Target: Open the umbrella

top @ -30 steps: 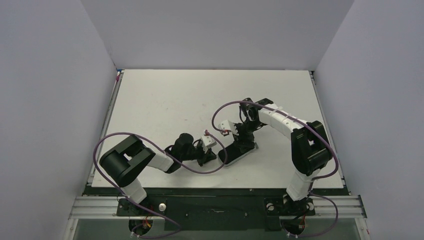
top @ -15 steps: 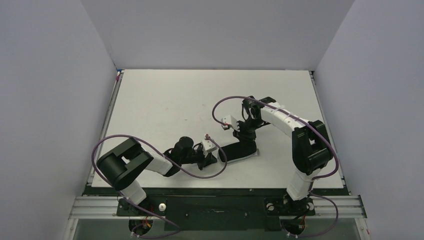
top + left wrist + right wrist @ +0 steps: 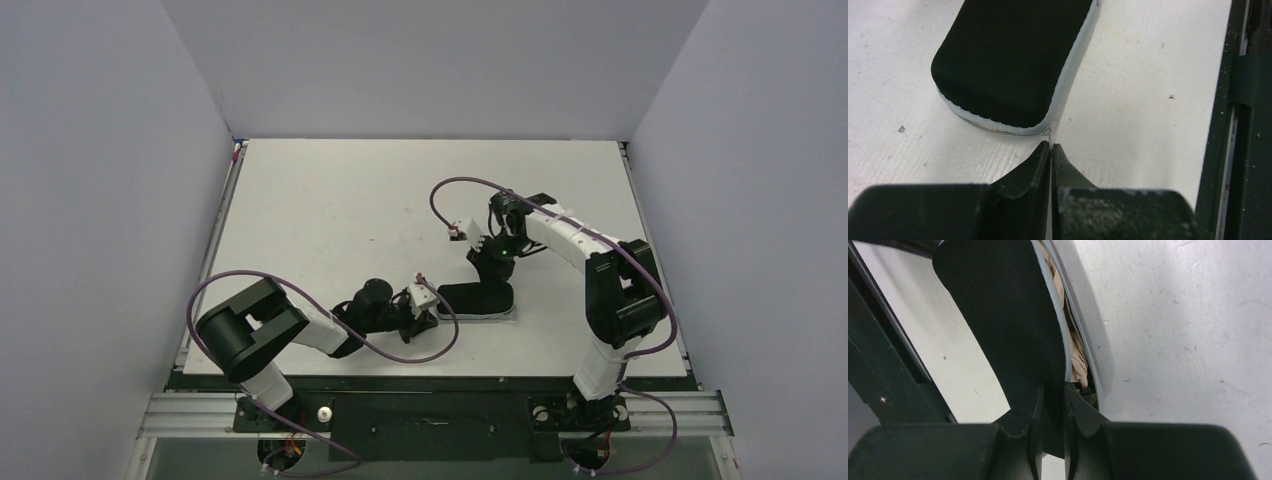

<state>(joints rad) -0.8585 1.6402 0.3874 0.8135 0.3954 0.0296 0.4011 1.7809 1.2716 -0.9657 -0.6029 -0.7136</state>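
2 sets of jaws concern us, and we start with the right gripper point(image 3: 1052, 390). In its wrist view its jaws are drawn narrow and clamp a black lid point(image 3: 998, 315) between them, 1 finger on each face. That lid belongs to a black case point(image 3: 1003, 55) edged with a pale grey rim point(image 3: 1074, 60). Just right of the pinched lid the case gapes, and in that gap we see crumpled peach-tan fabric, the umbrella point(image 3: 1075, 352), folded and lying inside the case. We cannot make out its shaft or handle.

The left gripper point(image 3: 1050, 146) has its jaws pressed together, with the thin zipper pull of the case pinched between their tips. Its tips sit low over the table point(image 3: 330, 200), just short of a rounded corner of the case. A thin pale strand shows at that corner, running in between the tips; it is that pull.

From the top camera, the case lies right of the table's middle, close to the near edge. The left gripper reaches it from the left, at its left end. The right arm point(image 3: 575, 240) bends in from the far right and comes down on the far side of the case. Purple cables point(image 3: 300, 290) loop along both arms.
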